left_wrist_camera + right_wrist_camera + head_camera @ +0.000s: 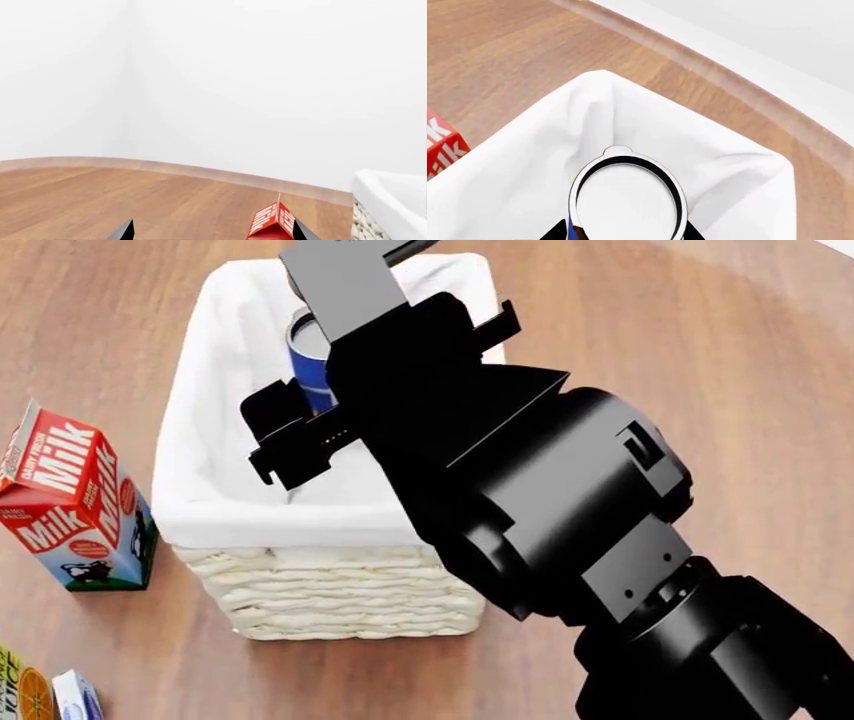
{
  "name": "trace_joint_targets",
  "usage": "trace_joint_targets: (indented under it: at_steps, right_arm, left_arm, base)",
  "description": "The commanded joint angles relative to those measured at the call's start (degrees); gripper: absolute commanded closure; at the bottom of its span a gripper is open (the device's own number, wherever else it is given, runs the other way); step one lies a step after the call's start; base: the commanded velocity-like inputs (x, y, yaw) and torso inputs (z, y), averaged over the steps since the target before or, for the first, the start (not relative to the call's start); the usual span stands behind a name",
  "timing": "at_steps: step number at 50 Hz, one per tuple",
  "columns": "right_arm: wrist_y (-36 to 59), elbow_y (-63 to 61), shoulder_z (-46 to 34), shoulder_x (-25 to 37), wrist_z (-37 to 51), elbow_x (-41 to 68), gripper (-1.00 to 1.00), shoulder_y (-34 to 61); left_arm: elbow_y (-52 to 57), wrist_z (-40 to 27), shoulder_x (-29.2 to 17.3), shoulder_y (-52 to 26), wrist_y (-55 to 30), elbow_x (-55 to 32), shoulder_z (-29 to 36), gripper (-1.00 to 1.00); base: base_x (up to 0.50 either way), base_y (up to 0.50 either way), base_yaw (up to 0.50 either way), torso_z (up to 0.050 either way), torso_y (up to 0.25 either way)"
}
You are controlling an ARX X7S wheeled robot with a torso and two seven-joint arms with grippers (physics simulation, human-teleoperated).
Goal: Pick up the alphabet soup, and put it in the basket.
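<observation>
The alphabet soup (310, 362) is a blue-labelled can, standing upright inside the basket's opening; my right arm hides most of it in the head view. In the right wrist view its pale silvery top (627, 200) fills the space between my right gripper's (624, 233) two dark fingertips, which sit against its sides. The basket (334, 585) is cream wicker with a white cloth lining (714, 160). My left gripper (212, 231) is open and empty, low over the wooden surface, with the basket's rim (390, 197) off to one side.
A red milk carton (74, 502) stands left of the basket and shows next to my left gripper's finger (272, 223). More cartons (40, 695) stand at the head view's lower left corner. A white wall and wooden skirting (200, 172) lie beyond.
</observation>
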Motion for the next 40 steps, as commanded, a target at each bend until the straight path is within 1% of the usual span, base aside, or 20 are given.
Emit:
trace_joint_targets:
  at_steps: [1,11,12,35,40]
  right_arm:
    - [-0.3,-0.7,0.2,0.1,-0.5,-1.6,1.00,0.5]
    - [-0.7,-0.6,0.4,0.0,0.1,-1.6,1.00,0.7]
    - [-0.7,-0.6,0.4,-0.1,0.2,-1.6,-1.00,0.7]
    - [-1.0,-1.1,-0.2,0.7,1.0,-2.1,-1.00,1.1]
    - [-0.4,-4.9,1.5,2.6,2.4,-0.9,-1.00,1.3]
  left_arm:
    - [-0.2,0.0,0.1,0.1,0.6,-0.1,0.0,-1.00]
    - [-0.3,-0.1,0.1,0.1,0.9,-0.2,0.0,-1.00]
    - [-0.3,-0.1,0.1,0.1,0.9,-0.3,0.0,-1.00]
    - [-0.2,-0.2,-0.1,0.2,0.9,-0.4,0.0,-1.00]
    - [-0.2,-0.3,-0.1,0.1,0.7,-0.3,0.0,-1.00]
  base:
    - [0.00,0.00,0.00,0.000,0.000]
    - [0.00,0.00,0.00,0.000,0.000]
    - [0.00,0.00,0.00,0.000,0.000]
    - [0.00,0.00,0.00,0.000,0.000]
    - [0.00,0.00,0.00,0.000,0.000]
